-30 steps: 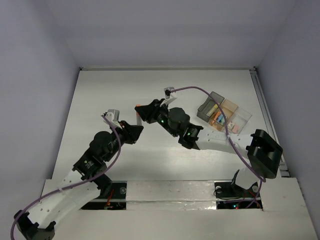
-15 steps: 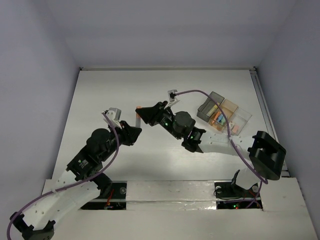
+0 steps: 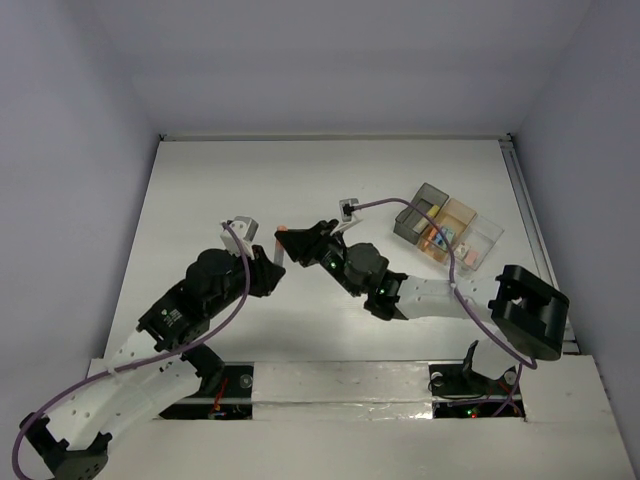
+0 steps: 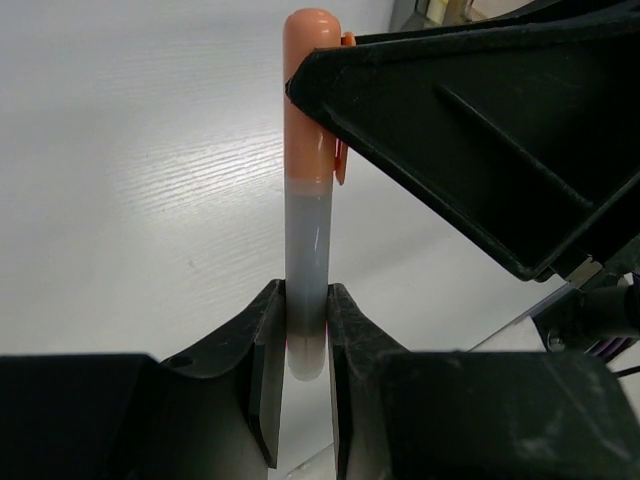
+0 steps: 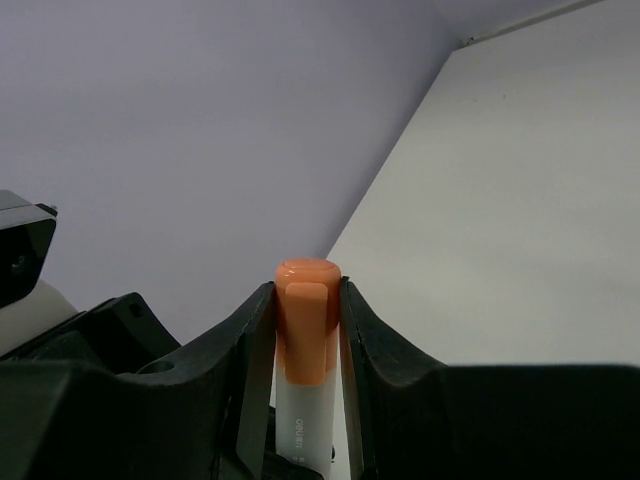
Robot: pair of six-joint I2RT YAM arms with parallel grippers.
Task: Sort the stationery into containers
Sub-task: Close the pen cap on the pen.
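Note:
One piece of stationery, a pen (image 3: 279, 243) with a white barrel (image 4: 307, 240) and an orange cap (image 5: 305, 322), hangs above the middle of the table, gripped from both ends. My left gripper (image 4: 306, 305) is shut on the barrel's tail end. My right gripper (image 5: 307, 292) is shut on the orange cap, and its black finger (image 4: 480, 130) fills the upper right of the left wrist view. The containers (image 3: 470, 240), a row of joined transparent bins, stand at the right of the table. Several coloured pieces (image 3: 437, 238) lie in the middle bin.
A purple cable (image 3: 400, 205) loops from the right wrist over towards the bins. The right arm's forearm (image 3: 430, 295) stretches low across the table in front of the containers. A metal rail (image 3: 530, 215) runs along the table's right edge.
Both wrists have shifted a little nearer, carrying the pen between them. The right forearm has swung lower over the table. Neither grip has changed.

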